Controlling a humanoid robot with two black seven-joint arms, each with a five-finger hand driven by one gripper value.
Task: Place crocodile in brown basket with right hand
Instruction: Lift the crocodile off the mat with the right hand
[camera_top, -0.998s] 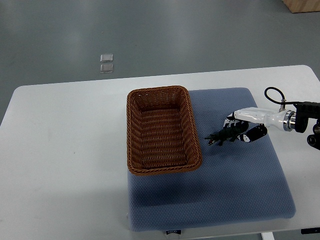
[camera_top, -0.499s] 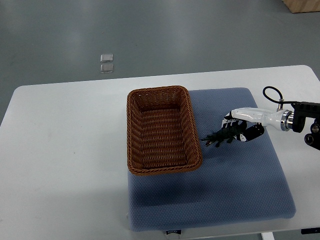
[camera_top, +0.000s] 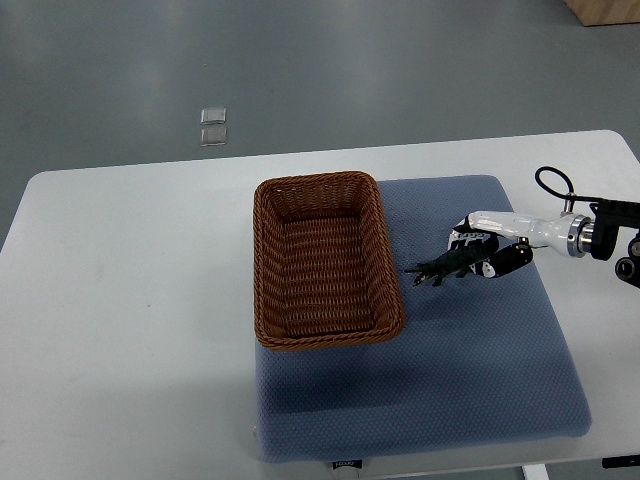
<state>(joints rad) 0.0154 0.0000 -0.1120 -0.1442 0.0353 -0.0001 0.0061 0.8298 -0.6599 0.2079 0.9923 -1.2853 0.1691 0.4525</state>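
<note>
Fingers (camera_top: 466, 243) of the right hand (camera_top: 494, 247) are curling around the crocodile (camera_top: 443, 268), closing on the end of it nearest the palm. The dark-tipped digits are pressing from the far side and the thumb is meeting them from the near side, so the grasp is narrow and occupied. The crocodile, a small dark green toy, is projecting from the hand toward the picture's left, its free end pointing at the brown basket (camera_top: 318, 182). Its free end is just beside the basket's right wall but not touching it, and no part of it is over the rim. Whether it is resting on the surface below or hanging just above it cannot be told from this view.

The white hand is joining a metal wrist ring, and the dark forearm is running out past the right edge of the desk (camera_top: 130, 290), with a black cable loop (camera_top: 549, 181) standing above the wrist. Hand and toy are sitting over the right half of a blue pad (camera_top: 470, 390), toward its far edge. The pad is covering the right part of the white desk. The basket, rectangular and woven, is standing on the pad's left edge with its long sides running from near to far, and its interior is showing only weave. Two small pale squares (camera_top: 213, 127) are lying on the grey floor beyond the far edge of the desk.
</note>
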